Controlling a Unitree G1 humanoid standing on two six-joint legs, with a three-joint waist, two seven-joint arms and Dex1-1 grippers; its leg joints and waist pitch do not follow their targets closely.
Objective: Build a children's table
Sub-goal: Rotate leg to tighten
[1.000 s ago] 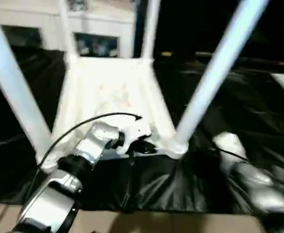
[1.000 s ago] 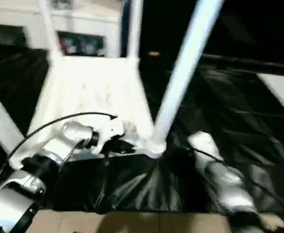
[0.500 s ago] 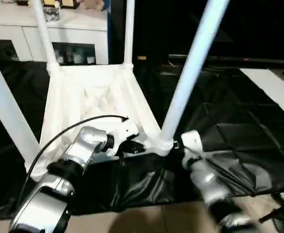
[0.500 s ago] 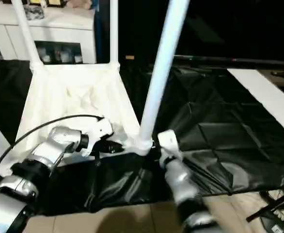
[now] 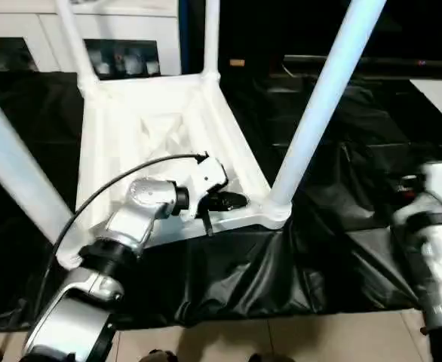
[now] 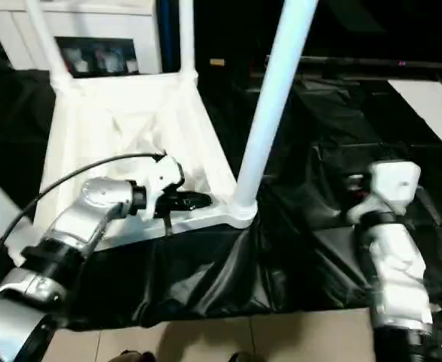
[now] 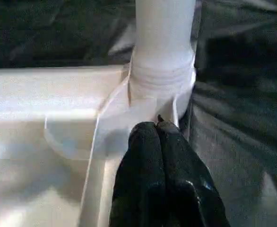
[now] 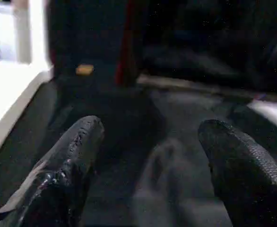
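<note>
— White plastic all over: where does the children's table (image 5: pixel 161 128) sit?

— Upside down on the black sheet (image 5: pixel 342 196), ribbed underside facing up. Four legs stand in its rounded corner sockets: the near right leg (image 5: pixel 323 98) rises steeply past the top of my head views, the near left leg (image 5: pixel 13 170) slants up at the far left, and the two far legs (image 5: pixel 70 38) stand at the back corners, in front of a white cabinet (image 5: pixel 25 38) with glass doors.

— And your left tool?

— My left tool (image 5: pixel 232 201) lies over the near rim of the upturned top, just beside the near right corner socket (image 7: pixel 162 80). In the left wrist view its two black fingers (image 7: pixel 145 156) are pressed together with no gap, tips resting against the white plastic at the foot of that socket, where the leg goes in. They pinch nothing that I can see. A black cable (image 5: pixel 123 181) arcs from my wrist back along the silver forearm (image 5: pixel 123 234).

— Your right one?

— My right tool (image 8: pixel 150 142) is well apart from the table, out over the black sheet on my right side. Its fingers (image 8: pixel 77 156) are spread wide, with only dark sheet between them. My right forearm (image 6: pixel 391 256) rises from the lower right of the head views, clear of the near right leg.

— What's under the sheet's near edge?

— Pale floor (image 5: pixel 281 339).
</note>
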